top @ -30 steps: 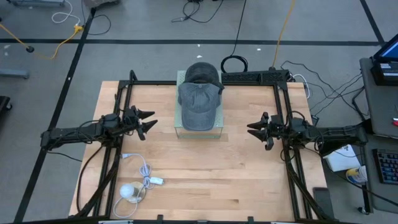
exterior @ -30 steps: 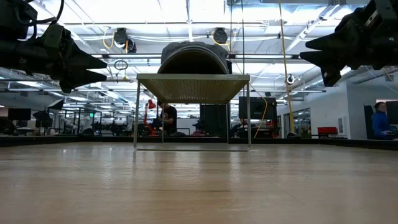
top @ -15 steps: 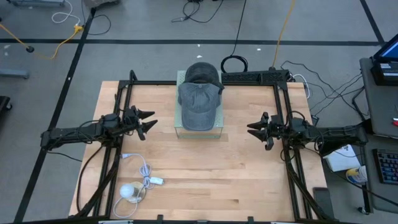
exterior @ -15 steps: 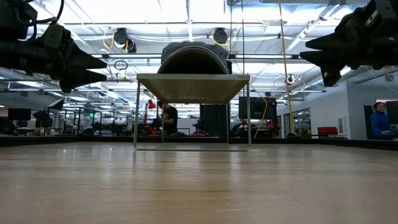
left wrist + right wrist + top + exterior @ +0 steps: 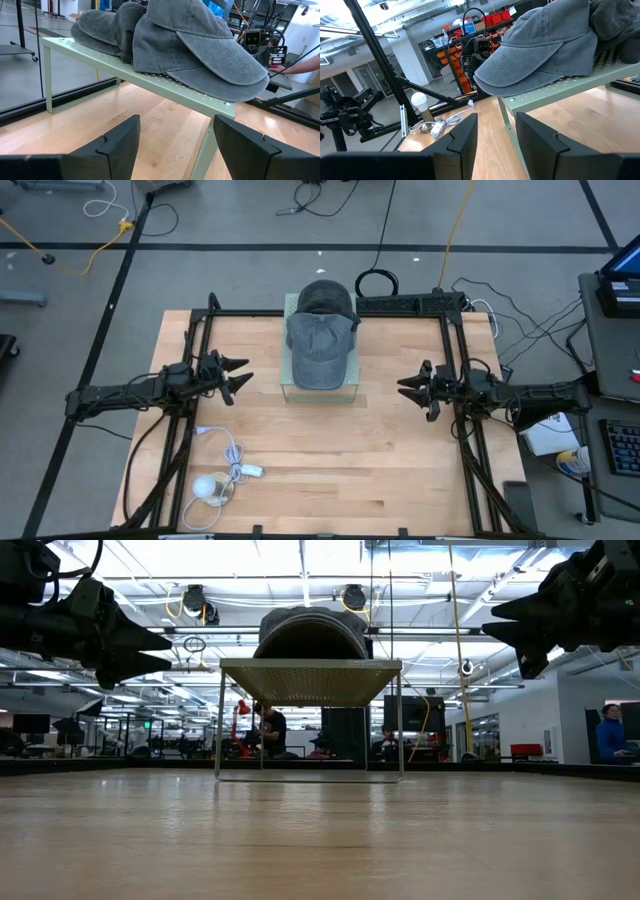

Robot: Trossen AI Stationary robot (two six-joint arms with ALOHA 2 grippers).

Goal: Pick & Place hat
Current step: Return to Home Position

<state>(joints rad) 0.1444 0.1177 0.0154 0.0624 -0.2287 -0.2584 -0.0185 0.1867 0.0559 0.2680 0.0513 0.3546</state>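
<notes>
Two grey caps lie stacked on a pale green perforated stand (image 5: pixel 320 388) at the table's far middle. The front cap (image 5: pixel 320 350) rests brim toward the near edge, brim overhanging the stand (image 5: pixel 220 75); the darker cap (image 5: pixel 326 297) sits behind it. In the low view the caps (image 5: pixel 310 632) top the stand (image 5: pixel 310 680). My left gripper (image 5: pixel 238 375) hovers open left of the stand, above the table. My right gripper (image 5: pixel 410 388) hovers open to its right. In the wrist views each looks at the cap (image 5: pixel 540 45) past open fingers.
A white cable with a plug and a round white bulb (image 5: pixel 207 486) lies near the table's near-left corner. A black frame (image 5: pixel 452 360) edges the table's sides. Bare wood (image 5: pixel 330 460) stretches between the stand and the near edge. People sit in the room beyond (image 5: pixel 268 730).
</notes>
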